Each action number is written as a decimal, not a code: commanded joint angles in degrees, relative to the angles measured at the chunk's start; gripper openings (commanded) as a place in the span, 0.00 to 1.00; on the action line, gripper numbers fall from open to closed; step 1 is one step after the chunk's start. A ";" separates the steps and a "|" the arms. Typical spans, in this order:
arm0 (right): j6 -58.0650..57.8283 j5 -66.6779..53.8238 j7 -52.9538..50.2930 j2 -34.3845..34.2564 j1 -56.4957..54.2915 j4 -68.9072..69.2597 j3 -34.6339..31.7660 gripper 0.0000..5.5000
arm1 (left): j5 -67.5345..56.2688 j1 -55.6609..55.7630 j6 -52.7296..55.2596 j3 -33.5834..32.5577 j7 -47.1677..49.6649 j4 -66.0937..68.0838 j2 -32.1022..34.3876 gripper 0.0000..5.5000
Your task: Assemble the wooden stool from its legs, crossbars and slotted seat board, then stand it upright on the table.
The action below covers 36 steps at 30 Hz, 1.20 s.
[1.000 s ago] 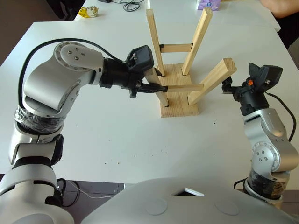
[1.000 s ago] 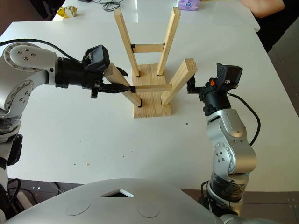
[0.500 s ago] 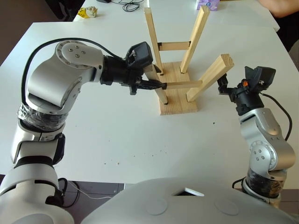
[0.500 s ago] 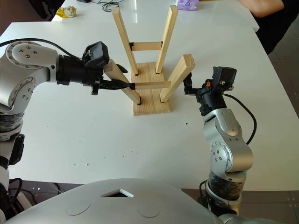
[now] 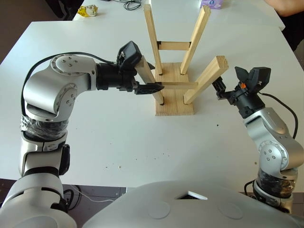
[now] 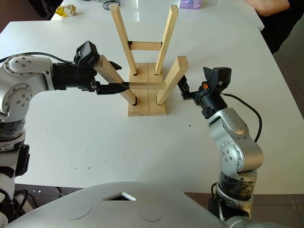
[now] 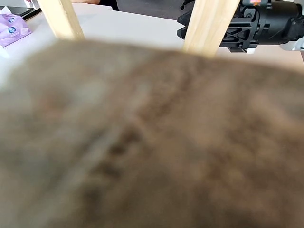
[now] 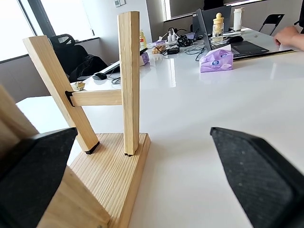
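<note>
The wooden stool lies upside down on the white table (image 5: 95, 142), its seat board (image 5: 173, 108) flat and its legs pointing up. Crossbars join the two far legs (image 5: 175, 45) and the two near legs (image 5: 178, 86). My left gripper (image 5: 151, 87) is shut on the near-left leg (image 5: 145, 71), just above the front crossbar. My right gripper (image 5: 229, 81) stands open beside the leaning near-right leg (image 5: 205, 80), one finger close to it. In the right wrist view the fingers (image 8: 247, 166) spread wide, with that leg (image 8: 71, 204) by the left finger.
A purple tissue pack (image 5: 211, 4) and a yellow crumpled object (image 5: 89, 10) lie at the far side. A laptop and bottles (image 8: 213, 23) stand on the desk behind. The table's near half is bare white surface.
The stool and my left gripper have shifted to the left. The near-right leg now stands steeper. My right gripper followed it leftward and its fingers now stand wider apart.
</note>
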<state>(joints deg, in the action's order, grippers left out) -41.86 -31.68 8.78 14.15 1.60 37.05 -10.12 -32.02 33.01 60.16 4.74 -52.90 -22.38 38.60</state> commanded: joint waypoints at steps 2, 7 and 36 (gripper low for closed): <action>0.57 -6.75 6.42 0.56 -3.64 0.97 1.45 0.95 | -6.41 -1.74 3.05 -2.98 2.04 -4.87 -2.89 0.76; 0.65 -7.01 6.45 1.83 -4.64 -0.46 -0.48 0.95 | -9.62 -5.65 5.53 -8.20 8.70 -8.35 -5.90 0.76; 4.96 -4.13 8.57 3.69 -7.91 -7.64 -0.69 0.72 | -11.56 -15.08 -4.35 -11.61 21.03 -12.84 -6.48 0.76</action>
<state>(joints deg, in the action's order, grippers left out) -37.46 -35.29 17.24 18.07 -5.26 29.97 -10.70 -43.80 16.85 56.42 -6.56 -33.04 -35.69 31.90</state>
